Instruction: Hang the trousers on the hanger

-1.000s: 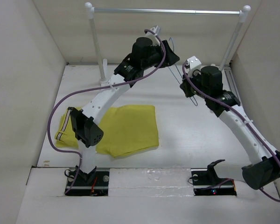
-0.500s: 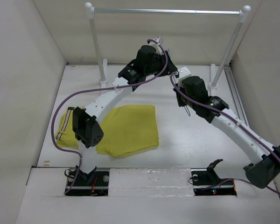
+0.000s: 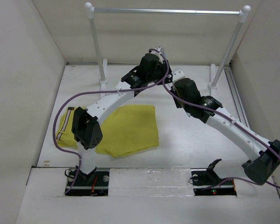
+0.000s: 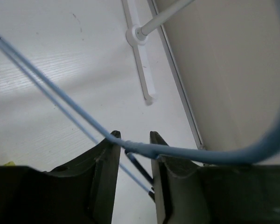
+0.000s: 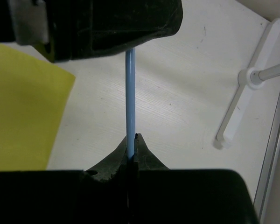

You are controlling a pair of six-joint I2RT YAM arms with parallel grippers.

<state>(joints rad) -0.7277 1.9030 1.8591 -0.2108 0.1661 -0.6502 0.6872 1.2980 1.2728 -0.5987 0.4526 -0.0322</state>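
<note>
The mustard-yellow trousers (image 3: 130, 128) lie folded flat on the table at the near left, their striped waistband by the left arm's base; a corner shows in the right wrist view (image 5: 23, 107). My right gripper (image 5: 133, 136) is shut on a straight wire of the pale blue hanger (image 5: 130, 93), which runs up into the dark body of the left gripper (image 5: 93, 23). In the left wrist view the hanger (image 4: 144, 149) lies across the tips of my left gripper (image 4: 133, 135), whose jaws stand apart, with a second wire passing through the gap. Both grippers meet above the table's middle.
A silver rail (image 3: 168, 10) on two white posts spans the back of the table. The right post's foot (image 4: 141, 56) lies close beyond the grippers, also seen from the right wrist (image 5: 252, 88). Pale walls close in both sides.
The right arm has dropped a little with the hanger, keeping it near the left gripper. The left wrist has dropped slightly toward it, and its jaws have narrowed.
</note>
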